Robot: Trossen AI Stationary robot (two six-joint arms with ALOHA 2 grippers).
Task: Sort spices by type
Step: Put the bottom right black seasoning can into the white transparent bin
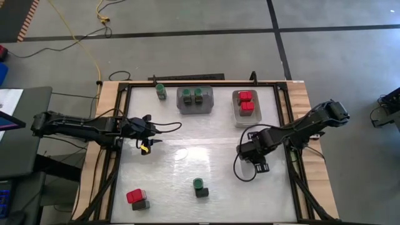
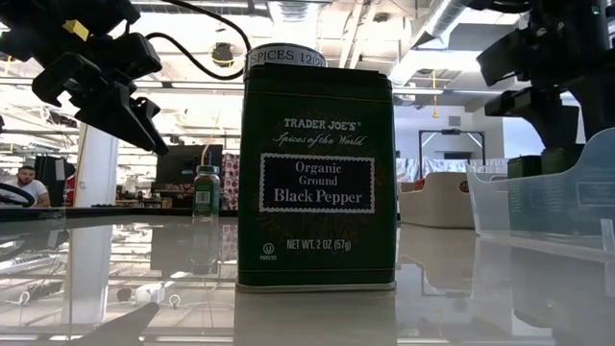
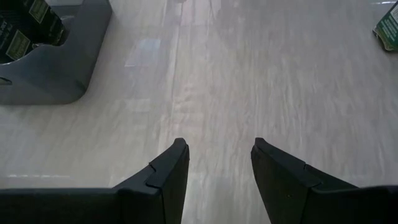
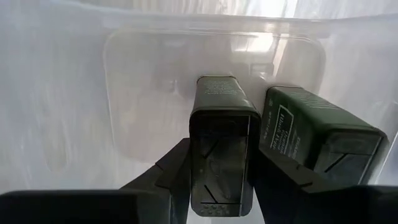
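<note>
While the left claw (image 1: 149,141) waits half open, the right claw (image 4: 221,180) grips a dark tin (image 4: 222,155) inside the clear tray (image 4: 155,93) near the bench's right edge.

A dark green pepper tin (image 2: 316,178) with white lettering is seen. Red-topped boxes (image 1: 245,102) are shown in a beige tray (image 1: 237,119), green-lidded jars (image 1: 193,95) in a grey tray (image 1: 195,110). The bench (image 1: 206,156) is whitish, glossy, wood-edged.
</note>
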